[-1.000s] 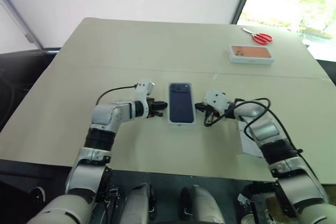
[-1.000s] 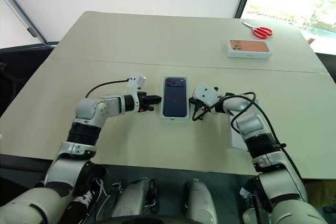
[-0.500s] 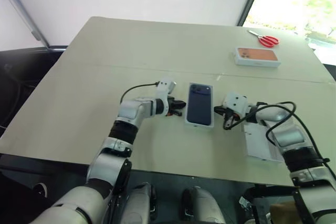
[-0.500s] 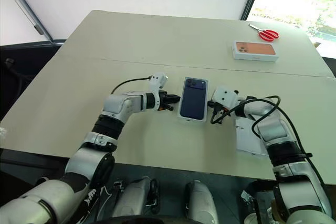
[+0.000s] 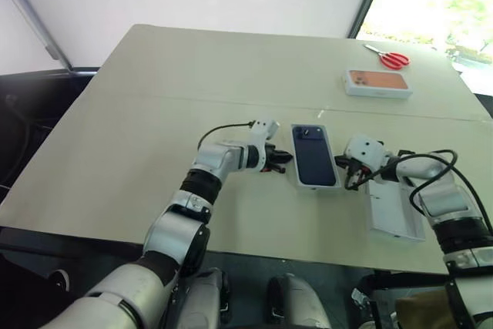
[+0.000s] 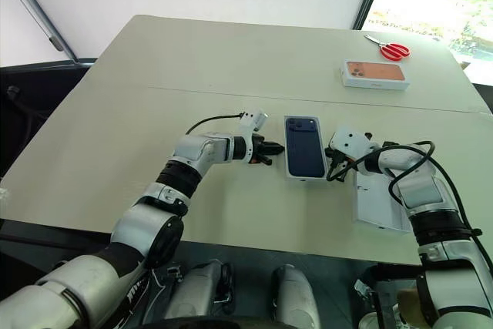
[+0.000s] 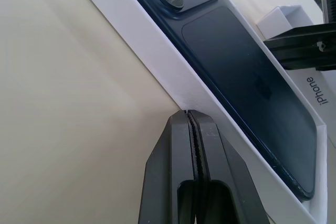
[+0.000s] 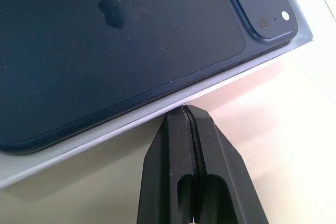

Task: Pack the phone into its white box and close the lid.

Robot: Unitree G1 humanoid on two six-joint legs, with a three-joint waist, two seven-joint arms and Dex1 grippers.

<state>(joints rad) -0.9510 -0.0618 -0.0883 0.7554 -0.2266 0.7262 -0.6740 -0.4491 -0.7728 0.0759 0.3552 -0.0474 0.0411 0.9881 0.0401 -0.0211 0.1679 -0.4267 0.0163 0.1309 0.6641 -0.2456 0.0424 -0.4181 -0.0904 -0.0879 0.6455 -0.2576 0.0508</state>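
Observation:
The dark navy phone (image 5: 314,156) lies back-up inside the white box (image 7: 152,61), near the table's front middle. My left gripper (image 5: 286,159) is shut, its tips touching the box's left long wall (image 7: 187,113). My right gripper (image 5: 344,166) is shut too, its tips against the opposite long wall (image 8: 186,107). The white lid (image 5: 394,209) lies flat to the right of the box, partly under my right forearm, its plain white side showing.
A white box with an orange phone picture (image 5: 377,82) sits at the back right, with red scissors (image 5: 388,57) beyond it. A black cable loops off each wrist. The table's front edge runs close below the lid.
The box with the phone in it has slid to the right on the table, and both shut grippers have moved right with it, staying against its long sides.

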